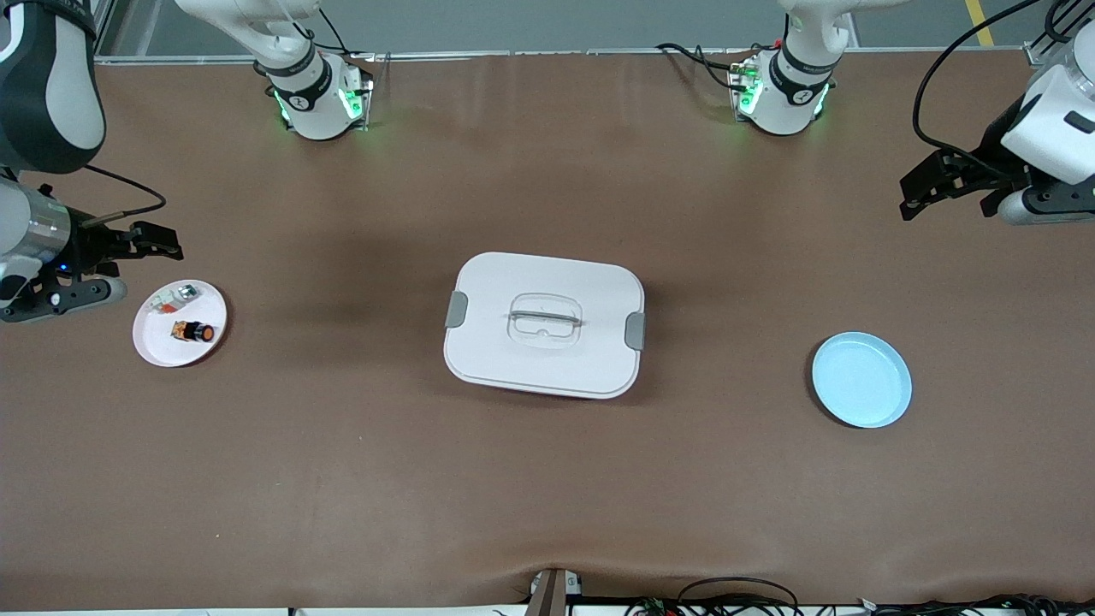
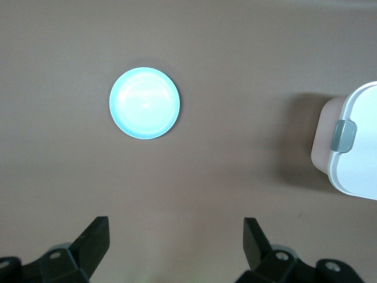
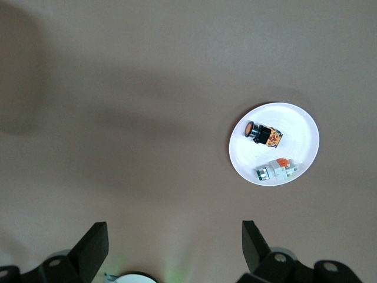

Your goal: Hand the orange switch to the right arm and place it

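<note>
The orange switch (image 1: 192, 331), a stubby black body with a round orange cap, lies on its side on a small white plate (image 1: 156, 346) toward the right arm's end of the table. The right wrist view shows the same switch (image 3: 262, 134) on that plate (image 3: 301, 131). My right gripper (image 1: 171, 242) hangs open and empty over bare table just beside the plate; its dark fingers (image 3: 94, 242) stand wide apart around the gripper's middle (image 3: 174, 227). My left gripper (image 1: 907, 198) waits open and empty over bare table at the left arm's end, also seen from its wrist (image 2: 175, 227).
A whitish-silver piece with a red-orange bit (image 1: 175, 298) shares the white plate (image 3: 277, 171). A white lidded box with grey clasps (image 1: 544, 323) sits mid-table, its edge in the left wrist view (image 2: 356, 153). A light blue plate (image 1: 861, 380) lies toward the left arm's end (image 2: 144, 103).
</note>
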Tool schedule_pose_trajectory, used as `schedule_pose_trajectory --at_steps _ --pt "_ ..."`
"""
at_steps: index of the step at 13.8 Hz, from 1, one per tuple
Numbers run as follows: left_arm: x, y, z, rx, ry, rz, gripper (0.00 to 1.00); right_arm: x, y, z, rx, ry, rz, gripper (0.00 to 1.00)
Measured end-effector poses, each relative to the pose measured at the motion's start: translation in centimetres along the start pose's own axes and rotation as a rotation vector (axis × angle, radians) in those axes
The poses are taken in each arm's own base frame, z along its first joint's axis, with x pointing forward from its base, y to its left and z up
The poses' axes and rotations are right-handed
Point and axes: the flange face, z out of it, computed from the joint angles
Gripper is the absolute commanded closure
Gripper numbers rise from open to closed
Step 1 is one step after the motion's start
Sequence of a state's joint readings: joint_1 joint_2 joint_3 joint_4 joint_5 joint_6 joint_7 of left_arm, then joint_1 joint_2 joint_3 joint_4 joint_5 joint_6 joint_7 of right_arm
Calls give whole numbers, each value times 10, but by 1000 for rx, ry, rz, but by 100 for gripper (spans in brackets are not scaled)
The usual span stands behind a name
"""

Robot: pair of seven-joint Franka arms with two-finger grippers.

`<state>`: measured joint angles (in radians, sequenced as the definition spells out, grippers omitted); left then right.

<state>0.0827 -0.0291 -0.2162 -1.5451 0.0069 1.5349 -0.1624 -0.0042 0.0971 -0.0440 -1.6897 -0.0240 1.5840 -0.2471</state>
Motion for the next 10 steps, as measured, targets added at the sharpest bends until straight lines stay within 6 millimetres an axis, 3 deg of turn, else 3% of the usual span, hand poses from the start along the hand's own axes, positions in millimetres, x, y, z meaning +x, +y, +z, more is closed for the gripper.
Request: schedule_pose_trajectory --at_steps 4,8,10 --pt "0 0 0 0 0 0 0 -10 -12 -36 -12 52 96 0" --pt "0 0 0 0 0 0 0 -18 -7 -81 11 136 126 0" --pt "0 0 0 0 0 -1 0 -24 5 -95 58 167 156 0"
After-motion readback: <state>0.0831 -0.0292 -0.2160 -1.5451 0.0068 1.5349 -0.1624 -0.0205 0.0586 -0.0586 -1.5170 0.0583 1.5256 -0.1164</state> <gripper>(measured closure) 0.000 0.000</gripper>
